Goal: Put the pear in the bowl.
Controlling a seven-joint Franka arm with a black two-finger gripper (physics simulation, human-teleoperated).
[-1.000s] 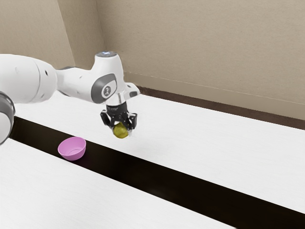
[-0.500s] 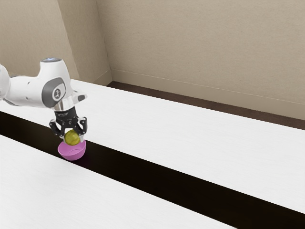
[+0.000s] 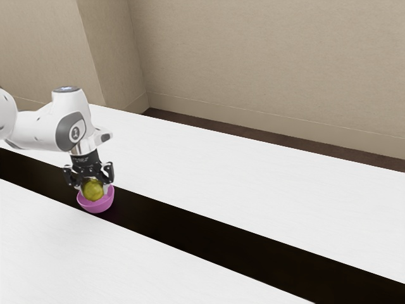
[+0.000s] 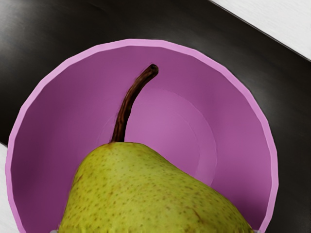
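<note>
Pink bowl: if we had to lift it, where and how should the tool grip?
I'd take the rim from above, beyond the stem: one finger inside, one outside. The pink bowl stands upright and open, its wall looks thin, and the pear's body is clear of that stretch. The tool is shut on the pear, so likely must release first.

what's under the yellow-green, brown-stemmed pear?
A round pink bowl. Past the pear, its inner wall and part of its floor show bare. The rest is covered by the pear, held in the black two-finger gripper; can't tell whether they touch there.
</note>
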